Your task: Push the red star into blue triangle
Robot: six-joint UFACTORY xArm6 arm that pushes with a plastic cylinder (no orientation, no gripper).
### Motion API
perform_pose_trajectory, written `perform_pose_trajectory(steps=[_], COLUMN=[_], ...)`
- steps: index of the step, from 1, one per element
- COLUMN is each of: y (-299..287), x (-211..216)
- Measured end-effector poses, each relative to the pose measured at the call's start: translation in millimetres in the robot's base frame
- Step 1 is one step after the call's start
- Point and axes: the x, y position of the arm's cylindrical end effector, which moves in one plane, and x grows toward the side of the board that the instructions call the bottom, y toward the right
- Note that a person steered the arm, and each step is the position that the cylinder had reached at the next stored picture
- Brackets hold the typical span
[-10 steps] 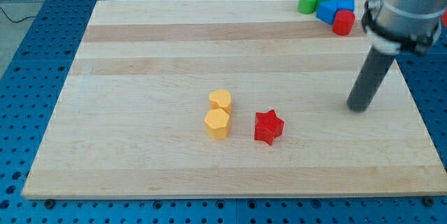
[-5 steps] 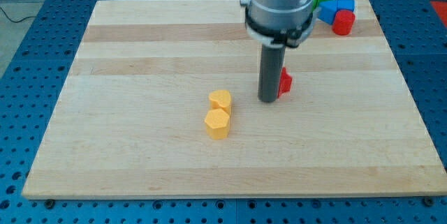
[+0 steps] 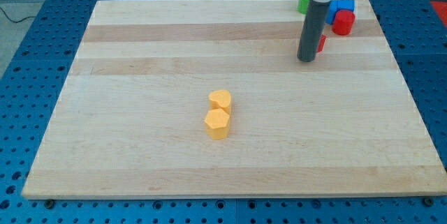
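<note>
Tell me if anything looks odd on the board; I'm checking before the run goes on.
Nothing stands out. My tip sits against the red star, mostly hidden behind the rod. The blue, red and green blocks cluster at the top right; two yellow blocks touch mid-board.

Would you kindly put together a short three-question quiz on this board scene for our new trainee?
1. True or false: my tip is beside the two yellow blocks.
2. Which block peeks out just to the view's right of the rod? A) red star B) green block C) a yellow one
3. Fill in: the cluster holding a blue block and a second red block sits at the board's top ____ corner in the view.

Key: 1 false; 2 A; 3 right.
</note>
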Motion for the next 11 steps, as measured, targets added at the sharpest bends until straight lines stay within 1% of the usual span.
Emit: perform_pose_trajectory(steps=[1,3,4,5,6,7,8,9,10,11], y=[3,25,26,12,-8,5,41,62,57,40], x=[8,-22,-28,-12,-15,-39,-57,-70,-64,-20])
